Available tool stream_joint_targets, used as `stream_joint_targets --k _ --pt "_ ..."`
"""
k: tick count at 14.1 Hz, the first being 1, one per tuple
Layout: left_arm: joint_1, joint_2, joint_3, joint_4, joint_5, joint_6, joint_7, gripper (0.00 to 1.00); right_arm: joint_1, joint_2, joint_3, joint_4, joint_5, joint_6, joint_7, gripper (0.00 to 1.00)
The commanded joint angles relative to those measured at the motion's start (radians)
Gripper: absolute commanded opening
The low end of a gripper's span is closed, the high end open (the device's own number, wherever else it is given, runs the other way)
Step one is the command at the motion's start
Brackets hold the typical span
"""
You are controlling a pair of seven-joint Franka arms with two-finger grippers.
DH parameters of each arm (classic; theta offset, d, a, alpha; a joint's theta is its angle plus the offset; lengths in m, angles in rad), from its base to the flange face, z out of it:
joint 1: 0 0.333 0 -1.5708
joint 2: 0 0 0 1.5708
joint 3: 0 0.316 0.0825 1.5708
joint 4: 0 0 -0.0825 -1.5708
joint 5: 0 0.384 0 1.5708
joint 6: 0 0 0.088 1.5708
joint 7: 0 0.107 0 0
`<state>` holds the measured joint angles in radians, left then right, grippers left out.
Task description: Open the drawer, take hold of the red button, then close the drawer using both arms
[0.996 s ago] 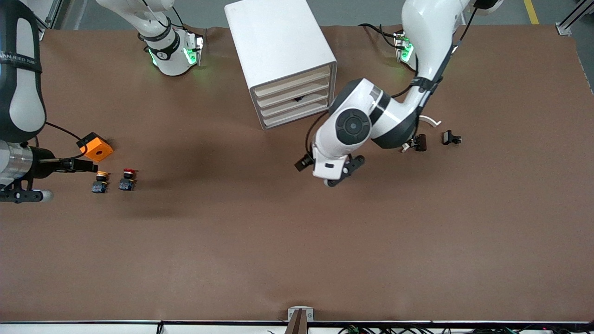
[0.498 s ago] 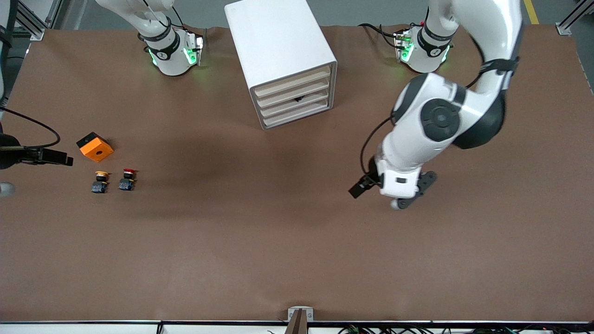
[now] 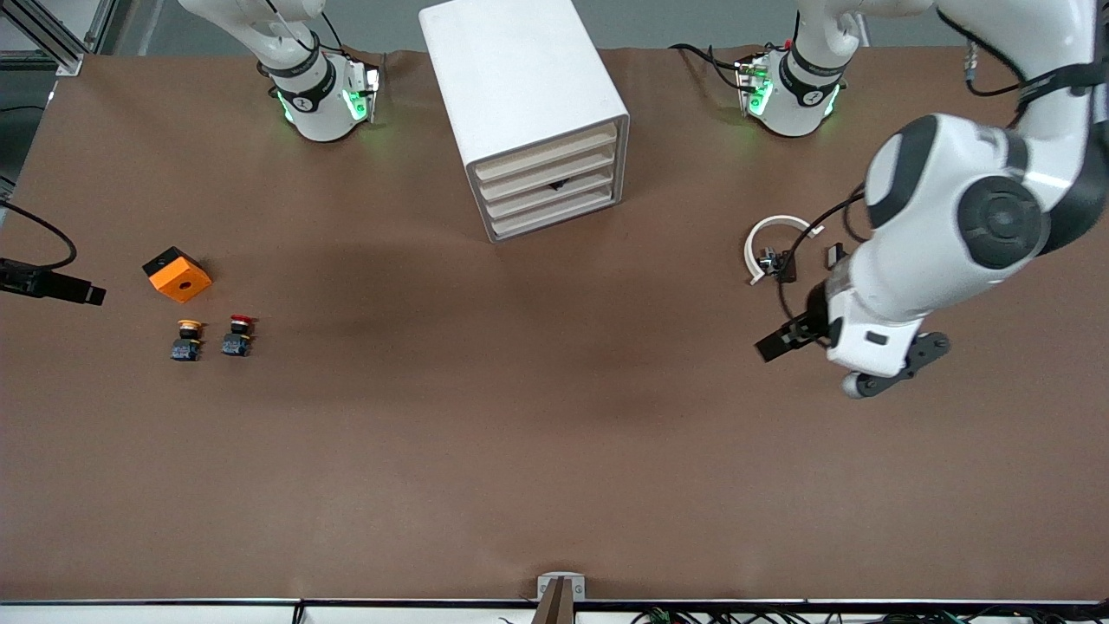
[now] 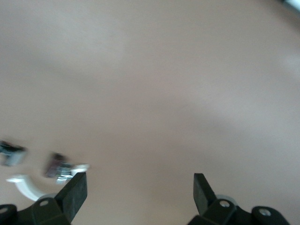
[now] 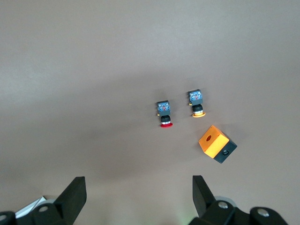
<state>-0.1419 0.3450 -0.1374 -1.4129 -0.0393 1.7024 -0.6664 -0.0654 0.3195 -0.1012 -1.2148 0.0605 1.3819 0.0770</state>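
both grippers' fingers spread wide, holding nothing; red button (image 3: 236, 335) sits beside a yellow-capped button (image 3: 186, 340) near the table's (image 3: 554, 451) right-arm edge, risking a wrong pick.

Red-capped button (image 3: 236, 335) beside yellow-capped button (image 3: 186, 339); orange cube (image 3: 178, 275); white cabinet (image 3: 523, 108); brown table (image 3: 520, 433).

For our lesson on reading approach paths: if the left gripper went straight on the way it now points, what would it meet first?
Probably just the bare brown table: the left gripper, fingers open, points at empty surface, with the white curved clip off to one side.
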Motion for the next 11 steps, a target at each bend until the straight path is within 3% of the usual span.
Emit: stream_joint_targets --k 1,5,7,11 --pt "0.074 -0.104 -0.010 -0.027 0.012 -0.136 0.212 1.00 0.001 -0.019 0.003 0.043 -0.011 -0.036 0.021 1.00" --pt "0.116 -0.210 0.007 -0.107 0.016 -0.190 0.359 1.00 -0.005 -0.158 0.005 0.041 -0.002 -0.148 -0.009 1.00" --pt "0.096 -0.283 0.092 -0.179 0.016 -0.185 0.456 1.00 -0.007 -0.213 0.003 0.028 -0.008 -0.188 -0.013 1.00" --pt "0.084 -0.424 0.162 -0.348 0.016 -0.107 0.579 1.00 -0.007 -0.249 0.003 -0.070 -0.036 -0.185 -0.079 1.00"
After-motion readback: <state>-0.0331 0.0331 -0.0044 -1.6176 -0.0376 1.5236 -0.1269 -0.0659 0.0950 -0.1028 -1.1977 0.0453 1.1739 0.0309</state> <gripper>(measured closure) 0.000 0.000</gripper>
